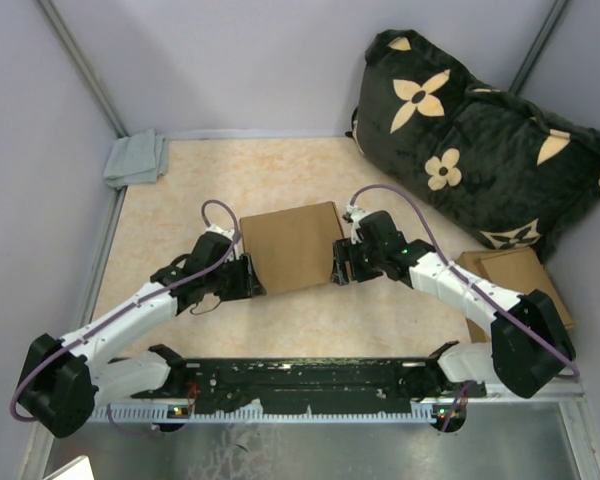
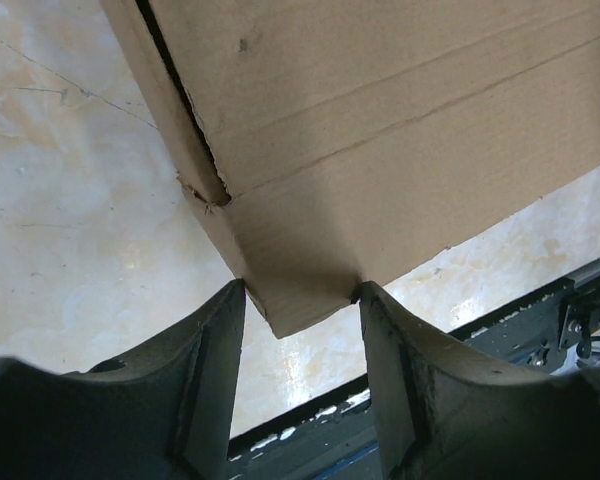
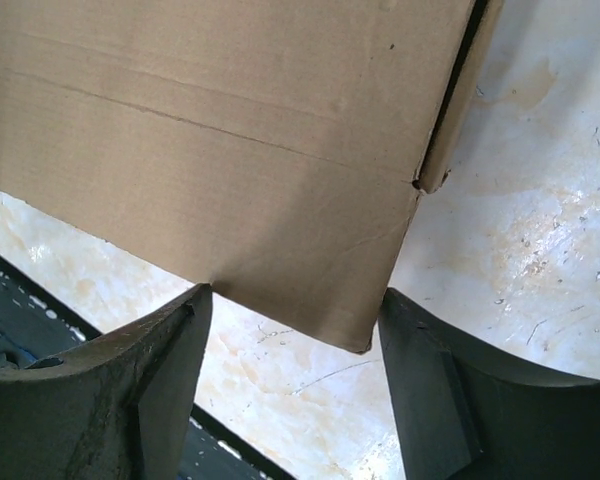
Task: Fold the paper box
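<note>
The paper box (image 1: 292, 245) lies flat between the two sets of jaws, its lid panel facing up. It looks light and thin-walled, stiff across its panels but ready to bend along the pressed crease lines. Squeezed hard, its corners would likely crush. The better hold is probably on a flap edge close to a crease, not at mid-panel.

The left gripper (image 2: 300, 290) has its jaws spread, and the box's near left corner pokes between them, its edges touching both inner faces. A side flap stands slightly off just beyond that corner.

The right gripper (image 3: 295, 300) is also spread wide around the near right corner. One finger meets the lower edge, and the other sits just beside the corner.

Beyond the right jaws lie spare cardboard blanks (image 1: 515, 275) and a black floral cushion (image 1: 470, 140). A grey cloth (image 1: 137, 158) lies far beyond the left jaws.
</note>
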`<state>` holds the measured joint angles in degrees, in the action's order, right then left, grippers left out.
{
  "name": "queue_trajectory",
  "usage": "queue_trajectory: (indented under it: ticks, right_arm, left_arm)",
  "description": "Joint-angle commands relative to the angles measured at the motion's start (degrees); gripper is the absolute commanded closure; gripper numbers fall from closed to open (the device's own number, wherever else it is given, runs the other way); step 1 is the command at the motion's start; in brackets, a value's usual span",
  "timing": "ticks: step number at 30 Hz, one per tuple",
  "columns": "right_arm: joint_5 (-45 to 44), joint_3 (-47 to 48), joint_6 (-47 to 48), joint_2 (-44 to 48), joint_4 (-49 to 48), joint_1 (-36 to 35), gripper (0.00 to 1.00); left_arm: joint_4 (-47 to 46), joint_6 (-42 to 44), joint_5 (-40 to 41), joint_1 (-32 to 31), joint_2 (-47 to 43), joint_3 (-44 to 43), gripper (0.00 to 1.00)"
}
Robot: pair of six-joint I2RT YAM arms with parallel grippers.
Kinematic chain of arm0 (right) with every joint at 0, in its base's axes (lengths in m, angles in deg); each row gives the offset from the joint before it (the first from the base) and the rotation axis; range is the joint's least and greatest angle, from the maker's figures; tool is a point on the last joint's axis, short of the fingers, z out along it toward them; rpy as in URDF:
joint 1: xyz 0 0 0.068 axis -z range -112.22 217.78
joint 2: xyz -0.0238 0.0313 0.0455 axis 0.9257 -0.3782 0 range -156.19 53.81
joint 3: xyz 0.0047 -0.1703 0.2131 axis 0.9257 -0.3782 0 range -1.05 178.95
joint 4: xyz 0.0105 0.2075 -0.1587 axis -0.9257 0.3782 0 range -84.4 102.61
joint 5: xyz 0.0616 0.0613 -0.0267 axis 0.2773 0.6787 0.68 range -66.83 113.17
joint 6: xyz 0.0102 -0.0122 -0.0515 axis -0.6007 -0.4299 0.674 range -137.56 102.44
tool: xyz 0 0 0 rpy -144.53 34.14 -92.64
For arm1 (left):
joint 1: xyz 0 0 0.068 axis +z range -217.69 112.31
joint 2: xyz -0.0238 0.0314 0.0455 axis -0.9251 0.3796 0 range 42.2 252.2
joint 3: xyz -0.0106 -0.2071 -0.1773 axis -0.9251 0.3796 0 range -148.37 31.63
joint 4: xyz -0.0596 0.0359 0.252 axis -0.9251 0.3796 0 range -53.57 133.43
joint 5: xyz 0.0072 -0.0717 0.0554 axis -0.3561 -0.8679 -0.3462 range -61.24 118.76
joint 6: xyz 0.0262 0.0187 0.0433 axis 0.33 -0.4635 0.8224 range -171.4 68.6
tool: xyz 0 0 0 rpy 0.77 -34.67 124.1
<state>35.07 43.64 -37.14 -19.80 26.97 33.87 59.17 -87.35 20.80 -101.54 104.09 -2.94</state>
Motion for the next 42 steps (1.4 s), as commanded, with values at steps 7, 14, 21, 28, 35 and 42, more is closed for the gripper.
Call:
queue_trajectory:
  ticks: [7, 14, 21, 28, 35, 42]
  right_arm:
    - [1.45, 3.44, -0.94, 2.56, 1.50, -0.46, 0.33]
    - [2.51, 4.45, -1.98, 3.61, 2.52, -0.51, 0.34]
    - [2.34, 5.65, -2.48, 3.39, 3.48, -0.53, 0.36]
    - [-1.25, 6.28, -1.18, 2.44, 5.74, -0.47, 0.37]
    - [-3.47, 5.03, 0.55, 1.54, 5.62, -0.47, 0.38]
    - [-2.97, 4.32, 0.40, 0.47, 4.50, -0.48, 0.39]
  left_arm:
    - [2.70, 0.53, -2.38, 0.18, -3.82, -3.57, 0.45]
    - [0.98, -0.58, -3.90, 0.18, -3.67, -2.37, 0.45]
    - [-1.31, -1.37, -4.80, 0.27, -2.45, -0.62, 0.45]
    - [-2.55, -1.76, -5.94, 0.36, -1.73, 0.11, 0.46]
    - [-2.80, -1.59, -5.78, 0.53, -1.55, 0.08, 0.46]
    - [-5.40, -2.29, -8.26, 0.71, -0.04, 0.59, 0.47]
